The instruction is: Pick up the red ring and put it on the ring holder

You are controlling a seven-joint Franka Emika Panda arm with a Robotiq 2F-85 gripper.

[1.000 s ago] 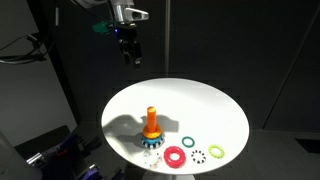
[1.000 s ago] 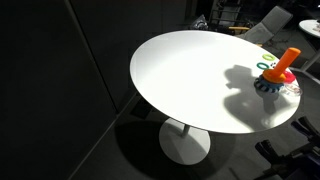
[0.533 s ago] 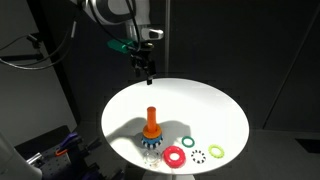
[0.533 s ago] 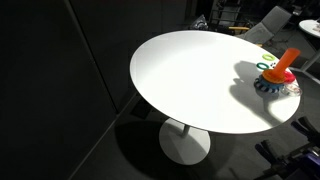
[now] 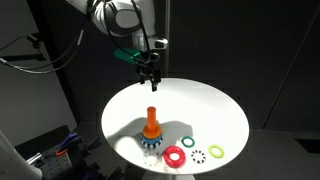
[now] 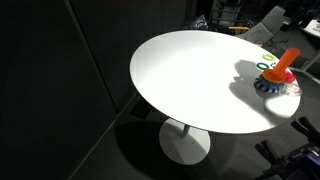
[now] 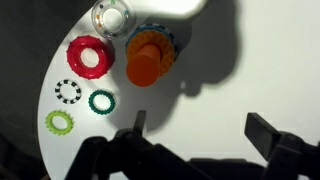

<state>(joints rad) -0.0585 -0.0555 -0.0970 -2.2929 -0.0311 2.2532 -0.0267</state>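
Wide open and empty, the gripper [image 7: 198, 130] is hovering well apart from the red ring [image 7: 90, 55], probably light, stiff plastic, best pinched across its band.

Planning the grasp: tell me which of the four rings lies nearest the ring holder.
The red ring, right beside the ring holder and the largest. The dark green ring, white-black ring and yellow-green ring lie farther off.

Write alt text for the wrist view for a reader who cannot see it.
The open, empty gripper hangs above a white table. On it are the ring holder, the red ring beside it, then a black-white ring, a dark green ring and a yellow-green ring.
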